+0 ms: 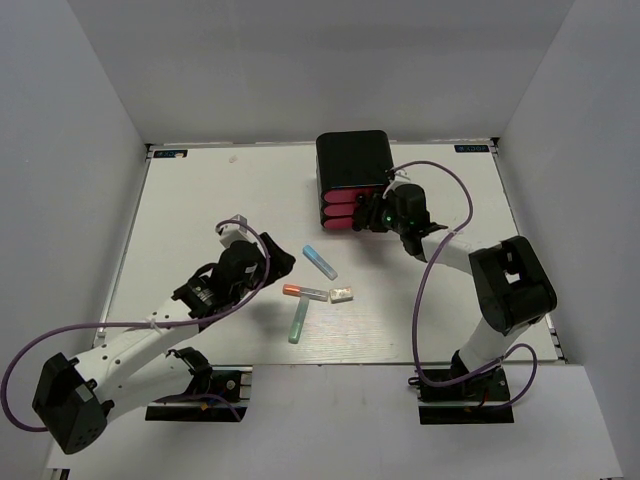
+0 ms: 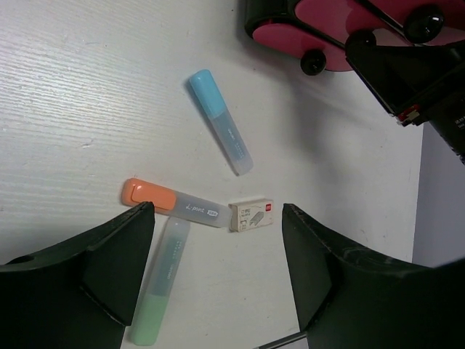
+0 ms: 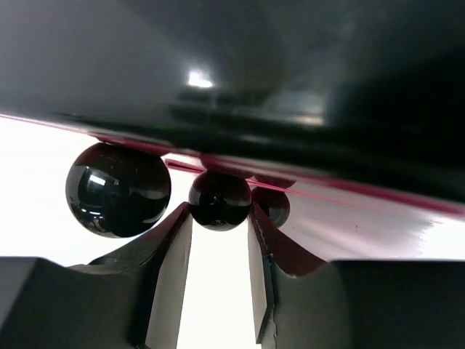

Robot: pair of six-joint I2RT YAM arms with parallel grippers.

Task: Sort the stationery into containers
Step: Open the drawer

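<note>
Stationery lies mid-table: a light blue stick [image 1: 320, 262] [image 2: 220, 122], an orange-capped stick [image 1: 303, 291] [image 2: 173, 203], a teal stick [image 1: 297, 323] [image 2: 161, 282] and a small white eraser [image 1: 342, 294] [image 2: 252, 216]. My left gripper [image 1: 277, 263] [image 2: 216, 209] hovers open over them, holding nothing. The black cabinet [image 1: 352, 155] with three pink drawers [image 1: 340, 212] [image 2: 341, 29] stands at the back. My right gripper [image 1: 380, 215] [image 3: 220, 214] is at the drawer fronts. Its fingertips press both sides of the middle black knob [image 3: 219, 198].
Two other black knobs [image 3: 118, 189] [image 3: 272, 206] flank the gripped one. Grey walls enclose the white table [image 1: 200, 200] on three sides. The right arm's body [image 2: 410, 69] reaches in beside the drawers.
</note>
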